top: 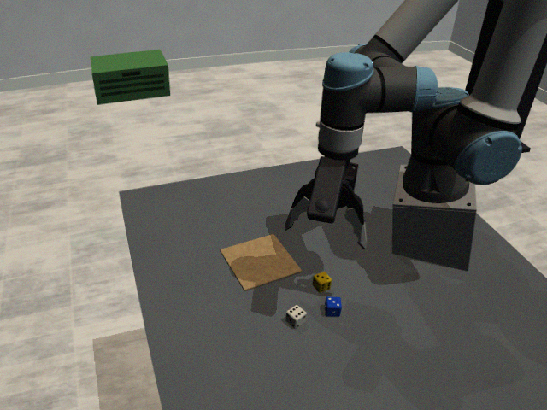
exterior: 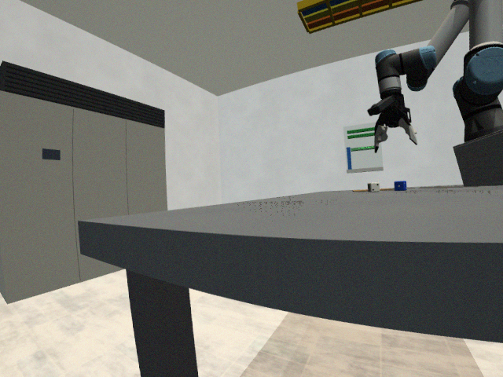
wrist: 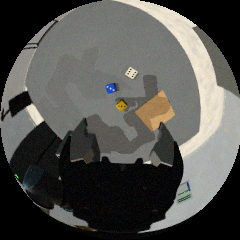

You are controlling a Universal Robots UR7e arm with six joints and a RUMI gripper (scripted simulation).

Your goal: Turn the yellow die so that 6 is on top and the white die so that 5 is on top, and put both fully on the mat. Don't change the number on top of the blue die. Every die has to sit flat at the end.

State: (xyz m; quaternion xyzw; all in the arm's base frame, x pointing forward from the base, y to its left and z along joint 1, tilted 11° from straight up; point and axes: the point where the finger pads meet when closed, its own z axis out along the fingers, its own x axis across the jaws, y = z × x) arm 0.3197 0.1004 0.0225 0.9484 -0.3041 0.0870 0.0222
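Note:
The yellow die (top: 321,281) lies on the dark table just right of the tan mat (top: 260,266), off it. The blue die (top: 332,306) lies in front of the yellow one, and the white die (top: 296,315) lies to the left of the blue one, showing several pips on top. My gripper (top: 325,229) hangs open and empty above the table, behind the mat's right corner. In the wrist view the yellow die (wrist: 121,105), blue die (wrist: 111,88), white die (wrist: 131,73) and mat (wrist: 155,111) lie ahead of the fingers. In the low side view the white die (exterior: 372,187) and blue die (exterior: 400,185) show; the yellow die is hidden.
The arm's grey base block (top: 432,225) stands on the table to the right of the gripper. A green toolbox (top: 129,75) sits on the floor far back left. The table's left edge (top: 137,282) is left of the mat.

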